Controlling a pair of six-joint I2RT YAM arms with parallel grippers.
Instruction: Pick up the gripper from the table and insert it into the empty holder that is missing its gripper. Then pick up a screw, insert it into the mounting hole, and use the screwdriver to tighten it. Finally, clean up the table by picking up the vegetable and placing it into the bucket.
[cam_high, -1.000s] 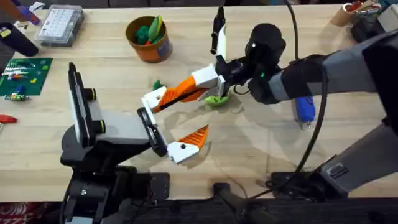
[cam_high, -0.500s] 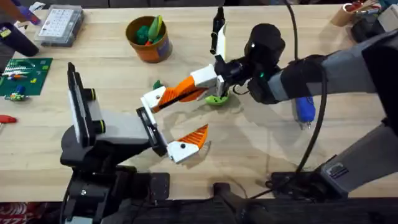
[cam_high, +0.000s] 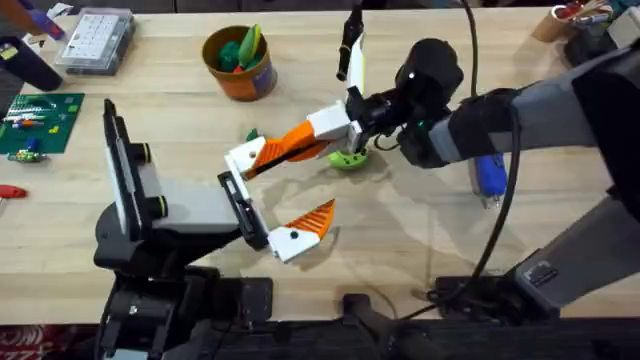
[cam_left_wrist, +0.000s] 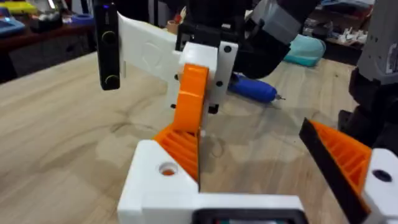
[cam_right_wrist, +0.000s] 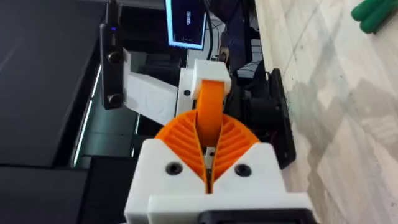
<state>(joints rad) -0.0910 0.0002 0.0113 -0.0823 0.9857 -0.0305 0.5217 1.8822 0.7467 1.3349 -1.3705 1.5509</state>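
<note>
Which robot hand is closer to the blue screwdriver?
The right. The blue screwdriver lies just beside the right arm, a little behind the right hand. The left hand sits farther off across the table.

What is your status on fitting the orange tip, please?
Right tool shut on orange tip, tip at white mount. Left tool open. Green disc beside right tool.

The left arm rises from its base at the lower left and lies low, its forearm pointing toward the middle; the left gripper (cam_high: 270, 195) has its jaws spread wide, one white-and-orange finger angled up and away, the other down and near. The right arm reaches in from the lower right across the middle, wrist bent, and the right gripper (cam_high: 322, 138) clamps its jaws onto the left gripper's far finger.
</note>
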